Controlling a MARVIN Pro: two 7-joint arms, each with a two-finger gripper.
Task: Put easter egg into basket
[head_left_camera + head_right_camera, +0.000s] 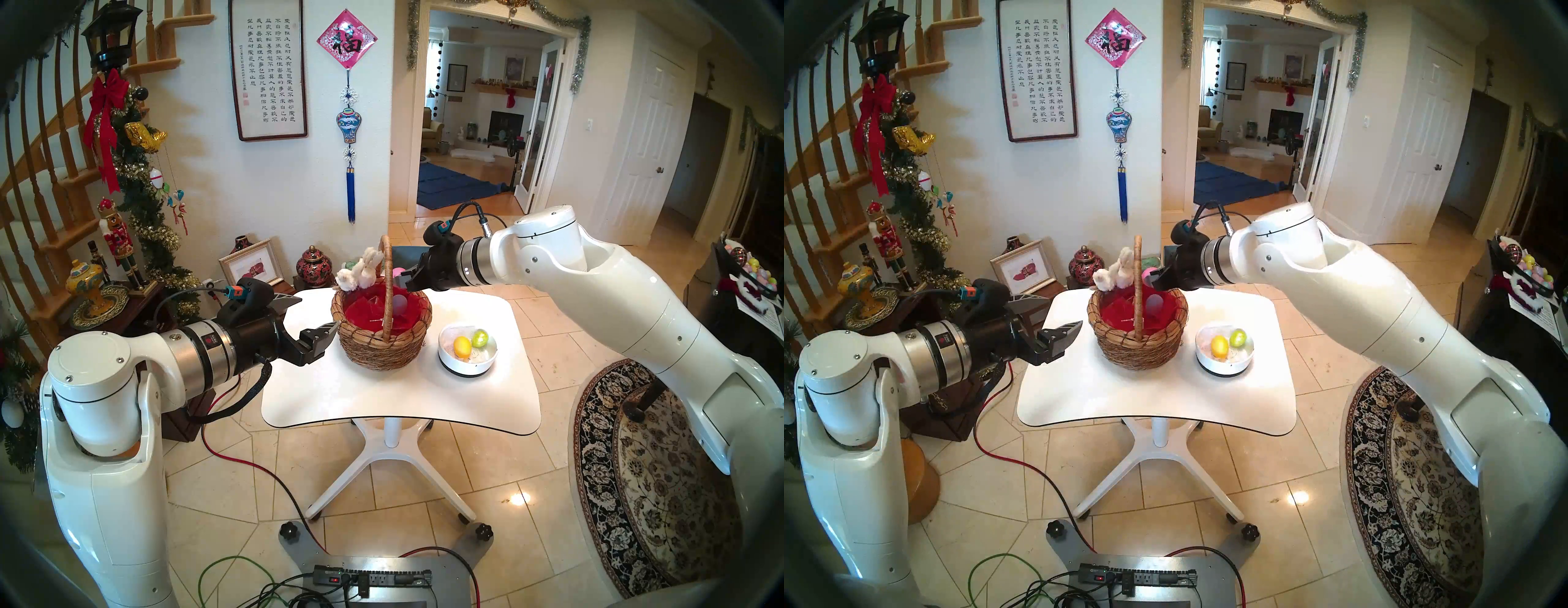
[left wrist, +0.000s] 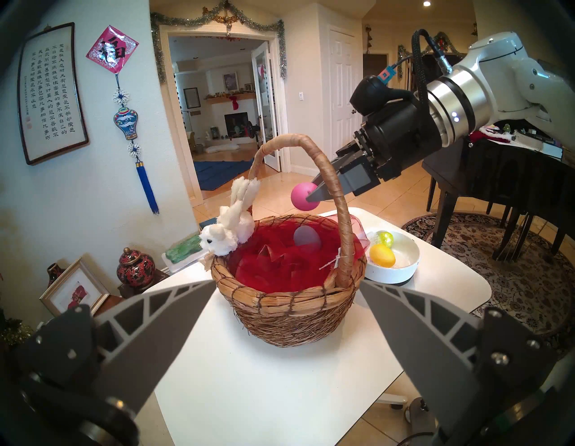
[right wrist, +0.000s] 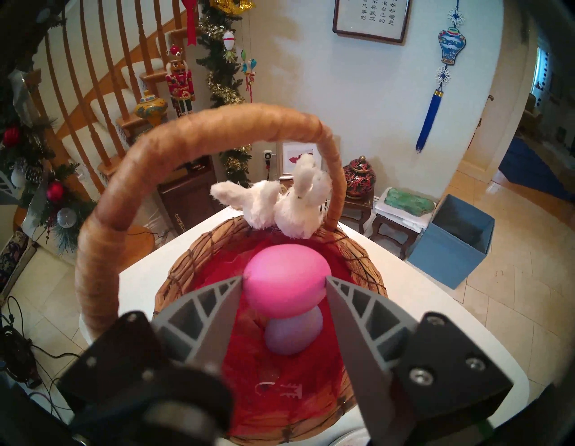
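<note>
Pink egg [image 1: 398,271] half hidden behind basket [image 1: 382,339] handle in head views, pinched at tip of right gripper [image 1: 409,281] over far rim. Left gripper [image 1: 316,316] parked beside basket, jaws spread, empty. Yellow egg [image 1: 462,346] and green egg [image 1: 480,338] waiting in white bowl [image 1: 466,367] on table [image 1: 382,407].

From left wrist: pink egg raised above red lining [image 2: 280,264], just past handle [image 2: 339,224]; lavender egg [image 2: 306,239] already lying inside.

From right wrist: jaws clamped on both sides of pink egg, directly above lavender egg, plush bunny [image 3: 280,208] on rim beyond.

Step in hand, judged: carry finished, release pending. Next: lower slightly, steer clear of handle, spread jaws.
</note>
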